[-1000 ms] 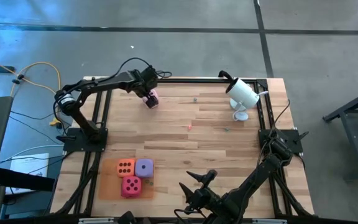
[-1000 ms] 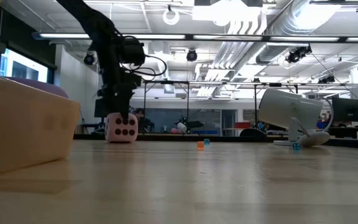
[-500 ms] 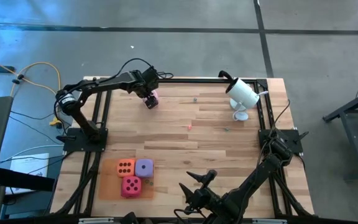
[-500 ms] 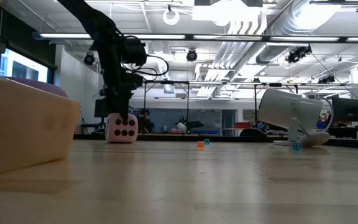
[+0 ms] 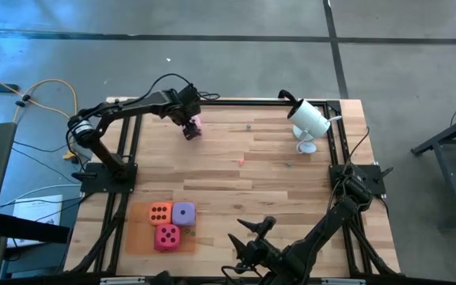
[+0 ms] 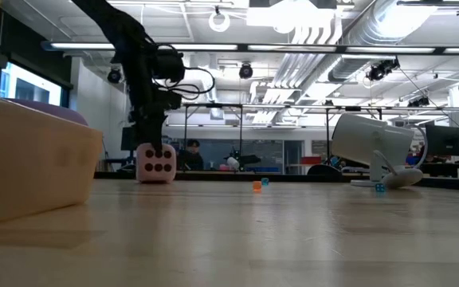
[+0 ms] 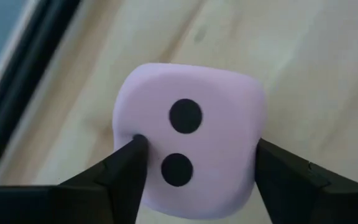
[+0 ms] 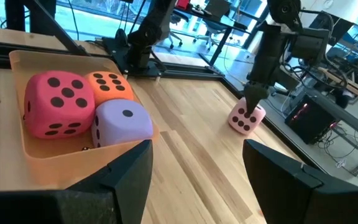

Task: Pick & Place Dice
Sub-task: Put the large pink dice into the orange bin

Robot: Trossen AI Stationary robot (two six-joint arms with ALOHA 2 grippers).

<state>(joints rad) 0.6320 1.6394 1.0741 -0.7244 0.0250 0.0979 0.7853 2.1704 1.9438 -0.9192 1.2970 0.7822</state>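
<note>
Step in hand: grasp of the last large die.
The light pink die (image 7: 188, 155) is bracketed by the left gripper (image 7: 194, 180), fingers at both flanks (full clamp cannot be told). A lift toward the orange tray (image 5: 137, 237) is called for.

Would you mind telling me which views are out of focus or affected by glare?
Low view: the near block at left is blurred and the ceiling lights glare. Left wrist view: the light pink die is soft-edged from closeness. High view: evenly lit, no glare.
</note>
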